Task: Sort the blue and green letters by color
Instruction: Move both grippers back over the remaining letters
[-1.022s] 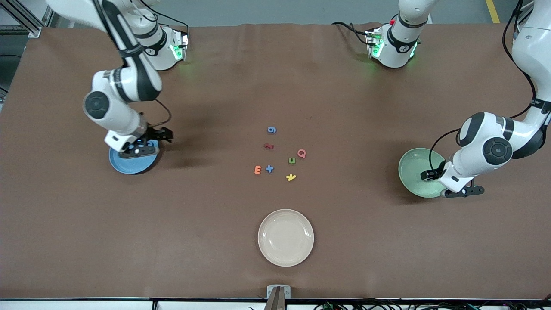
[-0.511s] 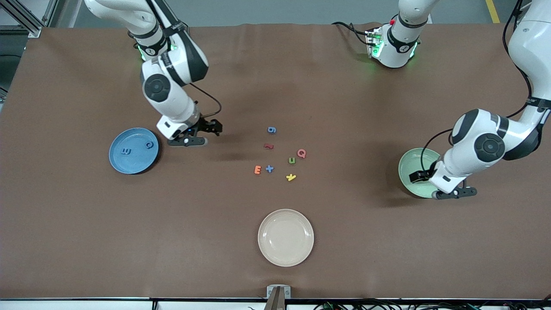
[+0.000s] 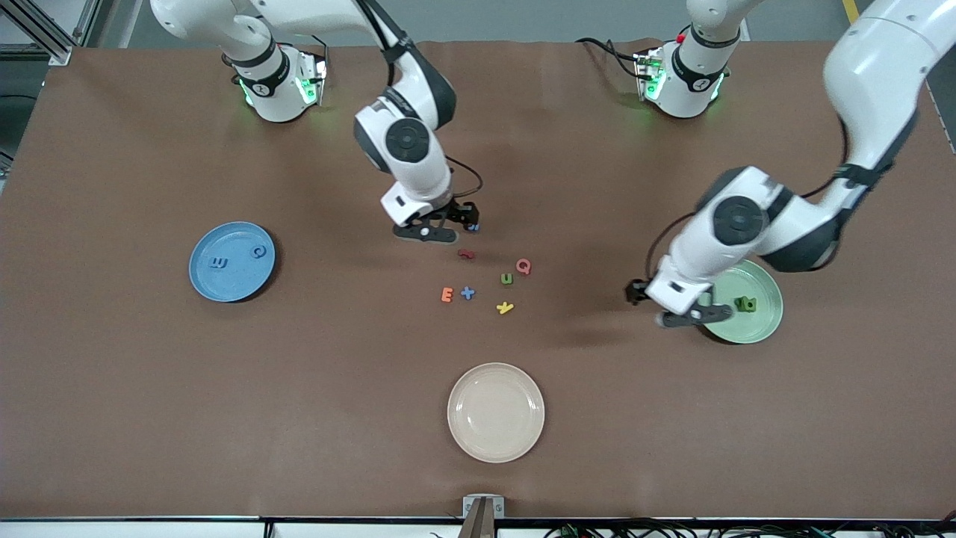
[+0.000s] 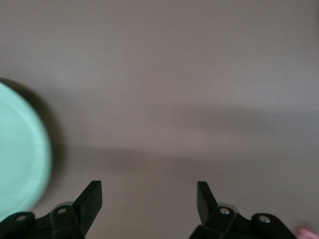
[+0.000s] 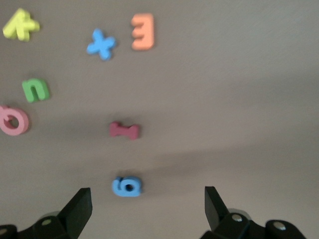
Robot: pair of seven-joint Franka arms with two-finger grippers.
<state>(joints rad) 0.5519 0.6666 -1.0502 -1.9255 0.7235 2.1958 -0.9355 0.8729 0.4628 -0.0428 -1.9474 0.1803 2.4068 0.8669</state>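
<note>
**Sorting letters by colour: both tools between picks**

Hovering with jaws spread and empty, the right tool (image 3: 448, 223) hangs over the blue 6 (image 5: 127, 186), seemingly its next pick. Blue plate (image 3: 231, 261) already carries two blue letters (image 3: 239, 258). Left tool (image 3: 668, 302), also open and empty, is over the counter (image 3: 299, 373) beside the green plate (image 3: 754, 321), where a green letter (image 3: 745, 303) lies. Blue plus (image 3: 467, 293) and green u (image 3: 506, 279) remain among the loose letters.

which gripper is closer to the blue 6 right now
Right. The right gripper hangs open right over the blue 6; the left gripper is open beside the green plate.
</note>
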